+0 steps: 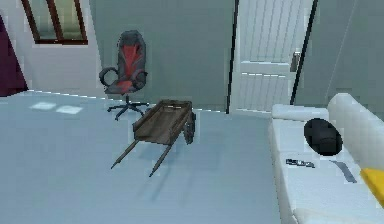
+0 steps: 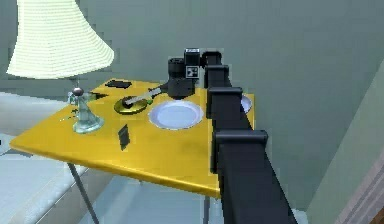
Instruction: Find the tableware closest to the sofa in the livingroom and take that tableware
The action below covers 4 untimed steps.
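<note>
While the dark square arm [image 2: 238, 150] reaches across the square yellow worktop [image 2: 150, 165], the gripper [image 2: 180, 84] stands at its far end, close to a round white plate [image 2: 172, 117]. Because an olive dish lies right at the fingers, I cannot tell whether they are grasping anything or released, nor whether they touch the dish or hang above it.

The plate lies flat near the worktop's middle. It is just beside the shallow olive dish, which I judge to be the tableware wanted, with the gripper's fingers reaching over it [image 2: 133, 103]. A second white dish [image 2: 245, 103] peeks out from behind the arm. The long white sofa [image 1: 330, 150] shows in the forward view.

The main risk is the olive dish's low rim. The fingers could skid over it and shove the dish into the plate instead of lifting it. A sideways swing of the arm might push the second white dish off the edge. A hard downward press could jolt the worktop and topple the clear glass base of the pale-shaded lamp [image 2: 55, 40]. With several dishes close together, the gripper could also take the wrong one.
</note>
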### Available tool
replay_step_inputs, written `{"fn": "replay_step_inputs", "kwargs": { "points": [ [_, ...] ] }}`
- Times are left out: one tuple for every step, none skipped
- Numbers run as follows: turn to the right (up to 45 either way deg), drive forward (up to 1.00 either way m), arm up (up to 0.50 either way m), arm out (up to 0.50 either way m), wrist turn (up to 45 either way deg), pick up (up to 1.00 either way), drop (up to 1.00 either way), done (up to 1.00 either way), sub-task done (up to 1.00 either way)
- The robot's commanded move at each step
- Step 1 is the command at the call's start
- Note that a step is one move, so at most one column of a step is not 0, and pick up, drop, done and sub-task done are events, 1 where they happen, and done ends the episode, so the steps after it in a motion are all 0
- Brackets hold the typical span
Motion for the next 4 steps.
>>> {"fn": "replay_step_inputs", "kwargs": {
  "points": [
    [0.0,0.00,0.00,0.00,39.0,0.00,0.00,0.00,0.00],
    [0.0,0.00,-0.14,0.00,0.0,0.00,0.00,0.00,0.00],
    [0.0,0.00,0.00,0.00,0.0,1.00,0.00,0.00,0.00],
    [0.0,0.00,0.10,0.00,0.0,0.00,0.00,0.00,0.00]
  ]
}}
